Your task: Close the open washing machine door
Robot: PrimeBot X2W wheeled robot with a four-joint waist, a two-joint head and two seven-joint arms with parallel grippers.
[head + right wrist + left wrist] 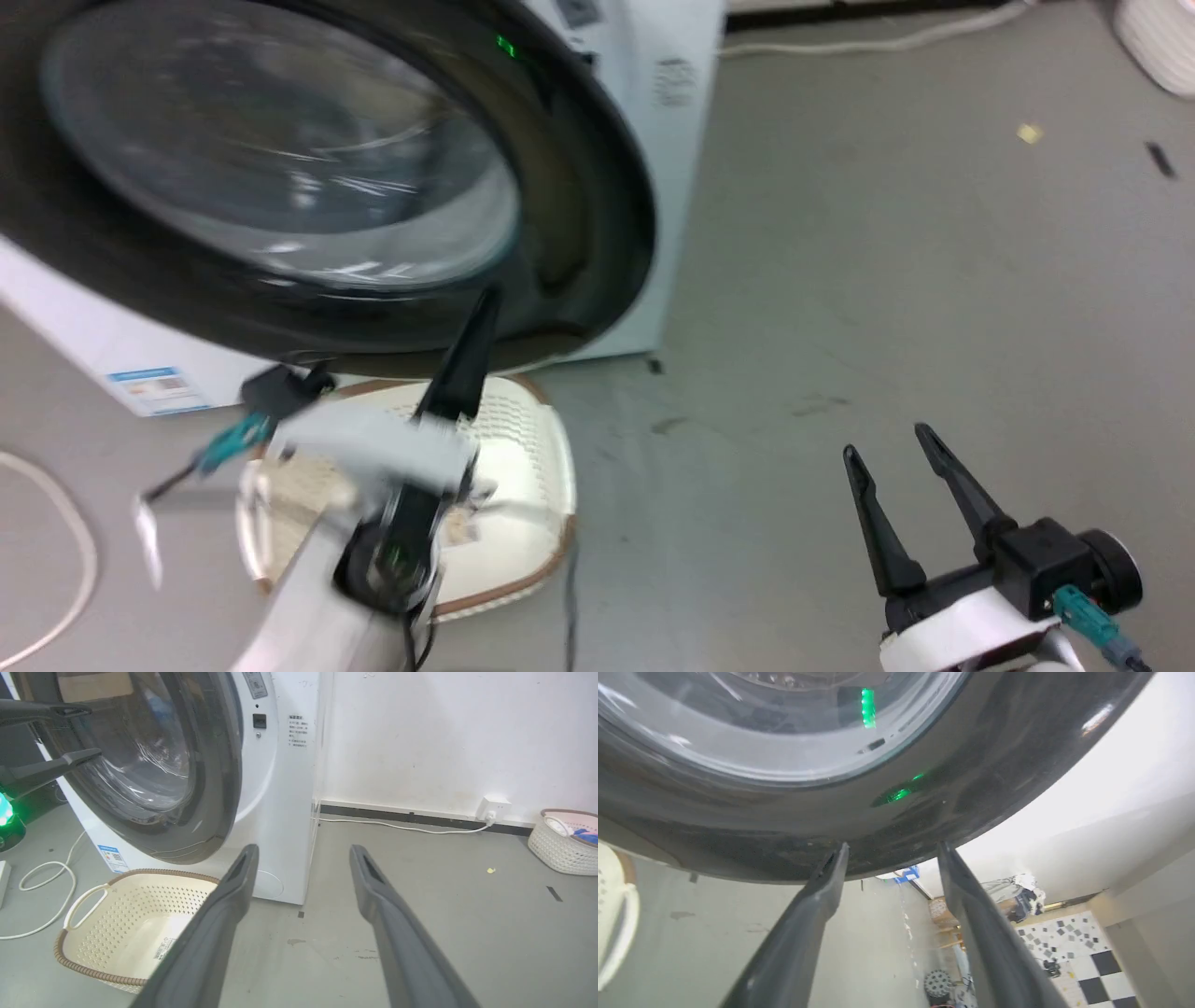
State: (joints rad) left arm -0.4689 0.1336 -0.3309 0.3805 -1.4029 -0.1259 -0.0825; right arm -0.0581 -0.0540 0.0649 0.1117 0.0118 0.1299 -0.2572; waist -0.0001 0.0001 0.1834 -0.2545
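The washing machine door, with a glossy black rim around a bulging glass window, fills the upper left of the head view. It stands close against the white machine front; whether it is latched I cannot tell. My left gripper is open, its fingertips at the lower edge of the door's black rim. In the head view it is blurred, one dark finger pointing up at the rim. My right gripper hangs open and holds nothing, over the floor to the machine's right.
A cream perforated laundry basket sits on the floor under the door, below my left arm. A white cable loops on the floor to the left. A second basket stands by the wall at far right. Grey floor lies open to the right.
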